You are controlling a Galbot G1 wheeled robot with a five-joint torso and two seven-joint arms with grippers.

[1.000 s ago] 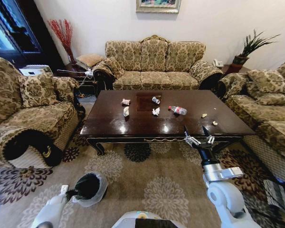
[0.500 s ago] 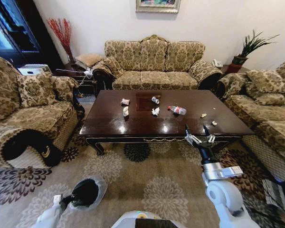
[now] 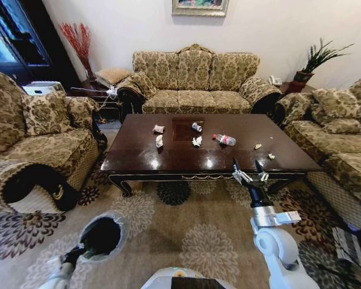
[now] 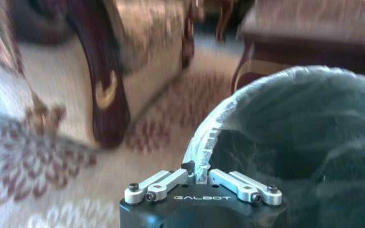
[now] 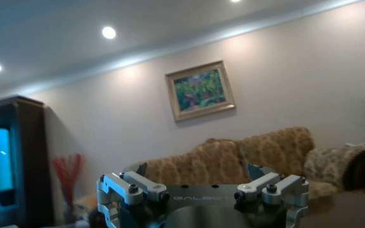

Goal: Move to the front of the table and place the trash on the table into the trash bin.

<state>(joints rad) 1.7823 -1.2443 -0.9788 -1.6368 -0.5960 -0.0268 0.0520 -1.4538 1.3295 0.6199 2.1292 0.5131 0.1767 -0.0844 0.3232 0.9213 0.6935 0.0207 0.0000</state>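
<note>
Trash (image 3: pixel 197 141) lies scattered mid-tabletop (image 3: pixel 138 158): paper wads, a small can, a red-labelled bottle (image 3: pixel 225 139), well beyond the right pincer (image 3: pixel 248 169), which hangs spread and empty at the near edge. Left pincer (image 4: pixel 201 176) is clamped on the trash bin (image 3: pixel 101 235) rim, low over the carpet.

The left hand (image 3: pixel 84 248) has carried the trash bin (image 3: pixel 101 236) upward.

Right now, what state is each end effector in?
Left end effector: closed on the rim of the trash bin, low over the carpet.
Right end effector: open, empty, at the table front edge.
</note>
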